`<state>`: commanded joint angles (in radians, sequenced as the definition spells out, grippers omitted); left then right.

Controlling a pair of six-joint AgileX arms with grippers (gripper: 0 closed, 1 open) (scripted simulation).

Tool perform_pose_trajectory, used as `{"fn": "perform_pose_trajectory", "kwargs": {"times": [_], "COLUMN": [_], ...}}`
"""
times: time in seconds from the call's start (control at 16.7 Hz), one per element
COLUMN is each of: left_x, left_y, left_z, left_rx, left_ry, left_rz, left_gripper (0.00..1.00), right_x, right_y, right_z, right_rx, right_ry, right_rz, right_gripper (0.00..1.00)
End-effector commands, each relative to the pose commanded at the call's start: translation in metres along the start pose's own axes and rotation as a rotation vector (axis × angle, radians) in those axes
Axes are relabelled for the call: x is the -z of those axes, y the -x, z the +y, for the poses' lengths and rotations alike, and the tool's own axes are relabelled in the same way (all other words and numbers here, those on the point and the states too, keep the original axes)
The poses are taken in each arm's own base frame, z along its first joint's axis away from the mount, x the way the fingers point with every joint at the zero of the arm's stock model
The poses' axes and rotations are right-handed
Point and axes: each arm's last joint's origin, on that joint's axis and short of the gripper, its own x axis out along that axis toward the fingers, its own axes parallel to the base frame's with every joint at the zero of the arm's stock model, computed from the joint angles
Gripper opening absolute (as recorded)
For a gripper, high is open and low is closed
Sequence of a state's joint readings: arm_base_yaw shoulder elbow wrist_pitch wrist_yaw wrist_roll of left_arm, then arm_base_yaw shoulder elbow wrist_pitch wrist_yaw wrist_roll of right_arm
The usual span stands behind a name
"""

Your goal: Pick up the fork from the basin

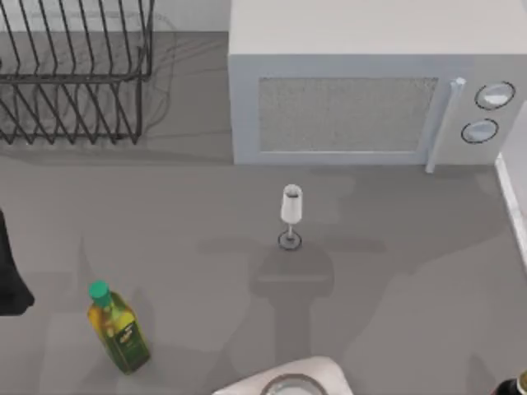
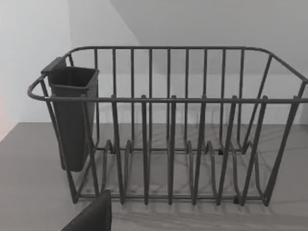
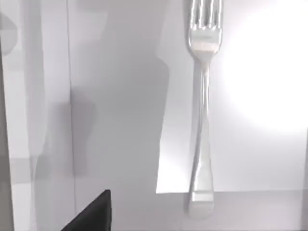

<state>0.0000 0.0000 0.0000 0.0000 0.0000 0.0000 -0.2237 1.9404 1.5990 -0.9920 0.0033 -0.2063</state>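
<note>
a matte black, angular piece of the left arm (image 1: 11,276) shows at the top view's left edge. each wrist view shows a dark wedge-shaped finger tip with flat faces, one of the left claw (image 2: 94,216) and one of the right claw (image 3: 94,214). no markings, cables or screws visible.

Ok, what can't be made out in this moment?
- Fork: tine tips cut off by the right wrist view's edge.
- Whether either gripper is open or shut: just one dark corner at each wrist view's edge.
- Dark bottle: cut off at the top view's corner.
</note>
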Motion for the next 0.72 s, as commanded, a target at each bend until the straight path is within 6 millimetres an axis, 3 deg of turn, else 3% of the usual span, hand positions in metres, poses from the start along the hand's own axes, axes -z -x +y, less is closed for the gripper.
{"fn": "perform_pose_trajectory", "kwargs": {"times": [0.18, 0.3, 0.42, 0.72], "left_x": [0.0, 0.0, 0.0, 0.0], "left_y": [0.0, 0.0, 0.0, 0.0], "left_z": [0.0, 0.0, 0.0, 0.0], "left_rx": [0.0, 0.0, 0.0, 0.0], "left_ry": [0.0, 0.0, 0.0, 0.0], "left_rz": [0.0, 0.0, 0.0, 0.0], "left_gripper": [1.0, 1.0, 1.0, 1.0], "right_x": [-0.021, -0.027, -0.029, -0.03], "right_y": [-0.045, -0.064, -0.074, -0.075], "right_z": [-0.014, -0.019, -0.022, -0.02], "right_rx": [-0.029, -0.043, -0.05, -0.051], "right_ry": [-0.001, -0.001, -0.002, 0.003], "right_rz": [0.141, 0.199, 0.228, 0.231], "right_gripper": [1.0, 1.0, 1.0, 1.0]}}
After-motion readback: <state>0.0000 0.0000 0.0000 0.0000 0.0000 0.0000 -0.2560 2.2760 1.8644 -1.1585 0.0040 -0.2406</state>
